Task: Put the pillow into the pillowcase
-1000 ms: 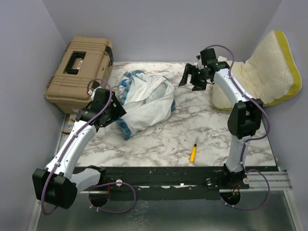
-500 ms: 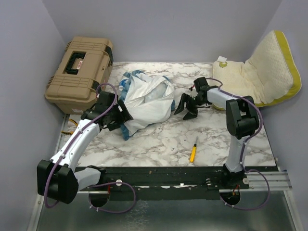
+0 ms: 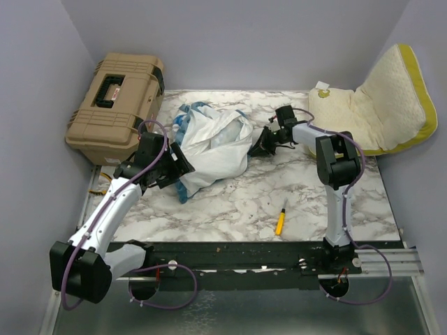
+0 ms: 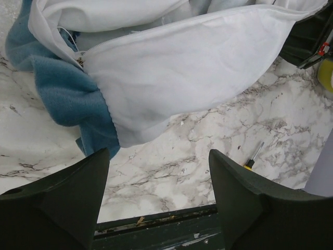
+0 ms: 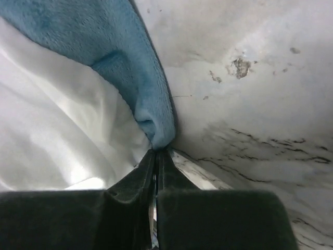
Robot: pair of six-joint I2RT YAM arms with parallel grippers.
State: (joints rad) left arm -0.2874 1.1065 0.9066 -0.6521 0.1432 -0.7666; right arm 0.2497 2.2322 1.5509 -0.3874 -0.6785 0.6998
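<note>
From above, you have the soft fabric pillowcase [image 3: 213, 148] crumpled on the white-and-grey marbled desk [image 3: 230, 202], left of centre. Its plain white inside faces mostly outward, with blue trim showing at the edges. The large cream-yellow quilted pillow [image 3: 380, 105] with its mustard band sits well apart from it in the far right corner, propped up against the right wall. Your left gripper [image 3: 176, 166] is at the pillowcase's near-left edge, and your right gripper [image 3: 260, 145] touches its right edge. A tan hard-plastic tool case [image 3: 115, 105] stands beyond the desk's far left corner. A small yellow-handled screwdriver [image 3: 281, 221] lies near the front of the desk.

In your left wrist view, the left gripper is released. Its dark fingers [image 4: 62, 203] stand wide apart with nothing between them, over bare marble just short of the cloth. A white panel of the pillowcase and its blue fleecy trim fill the upper half, and the screwdriver lies off to the right.

In your right wrist view, the right gripper is clenched on the pillowcase. A fold of the blue trim runs straight down into the closed jaws, with white fabric to its left and bare desk to its right.
</note>
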